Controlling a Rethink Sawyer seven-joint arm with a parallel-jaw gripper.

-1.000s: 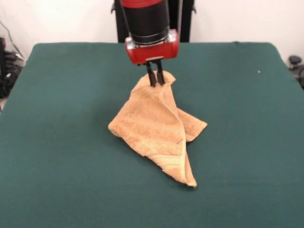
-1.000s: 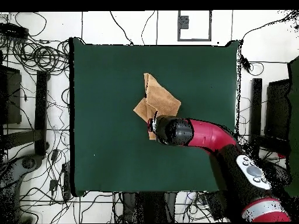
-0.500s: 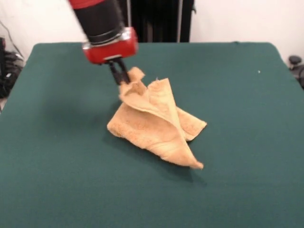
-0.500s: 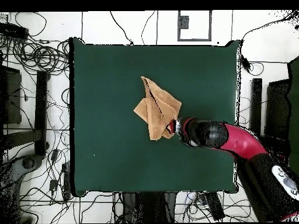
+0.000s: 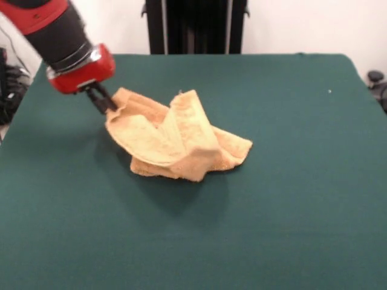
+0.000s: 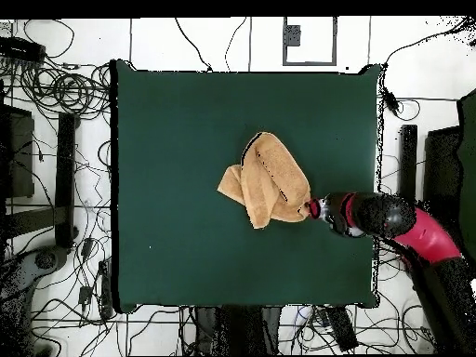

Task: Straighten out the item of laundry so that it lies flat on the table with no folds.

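Tan towel [image 5: 178, 139] [image 6: 268, 178], bunched and folded over itself near the middle of the green desk [image 5: 290, 199] [image 6: 177, 139], somewhat toward the left in the front view. Several overlapping layers: a raised fold standing up through the centre, a broad curved flap spread toward the left, a flatter lobe reaching out to the right and resting on the desk. One corner lifted off the desk at the upper left of the heap in the front view, pinched between the dark fingers of the claw [image 5: 104, 101] [image 6: 312, 208]; fingers pressed together on the cloth, seen close side by side with the cloth edge between them. Remaining cloth draped down from that corner, lower edges touching the desk. Above the fingers, a red housing, then a black cylindrical section of the arm [image 5: 54, 30] [image 6: 400, 221], slanting in from the upper left of the front view. In the overhead view, the arm entering from the lower right, claw at the right-hand edge of the towel, towel a little right of the desk's centre. Black upright pedestal [image 5: 195, 27] behind the far edge of the desk. Cables [image 6: 56, 88] scattered over the floor around the desk in the overhead view.
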